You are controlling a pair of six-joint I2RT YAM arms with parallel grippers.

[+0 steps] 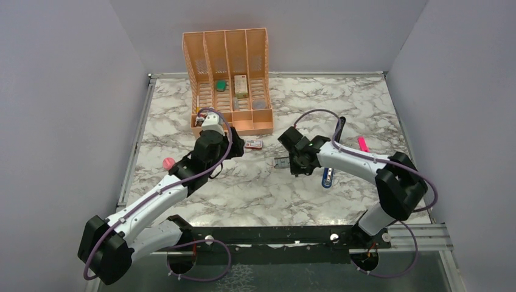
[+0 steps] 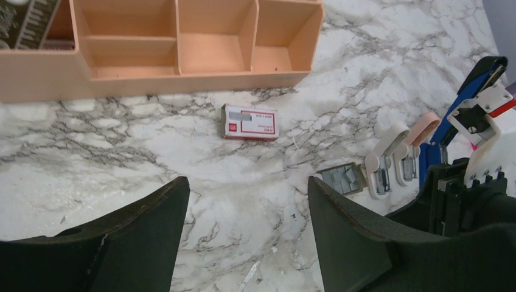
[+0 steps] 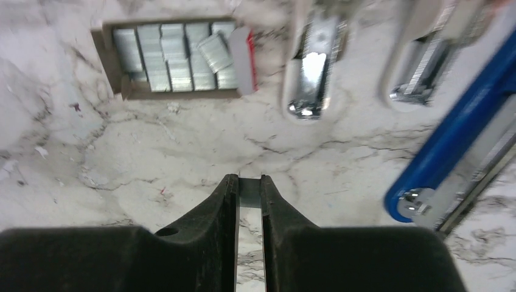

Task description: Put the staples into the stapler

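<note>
Left tool [image 2: 246, 182]: black fingers wide apart, empty, over white marble bench [image 2: 109, 146].
Sleeve: red-and-white cardboard sleeve [image 2: 251, 122], flat, near orange plastic organizer [image 2: 152, 82].
Staples: grey metal staple strips [image 3: 173, 55] in open grey tray [image 3: 182, 95], on bench, just ahead of right tool.
Right tool [image 3: 249, 180]: narrow, pinching a thin grey strip [image 3: 249, 193].
Stapler: slim blue stapler [image 3: 450, 140], opened, right of tray, silver channel showing.

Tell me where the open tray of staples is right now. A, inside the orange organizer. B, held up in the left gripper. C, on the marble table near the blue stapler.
C: the tray of staples lies open and flat on the marble table, a short way from the blue stapler and outside the orange organizer.
</note>
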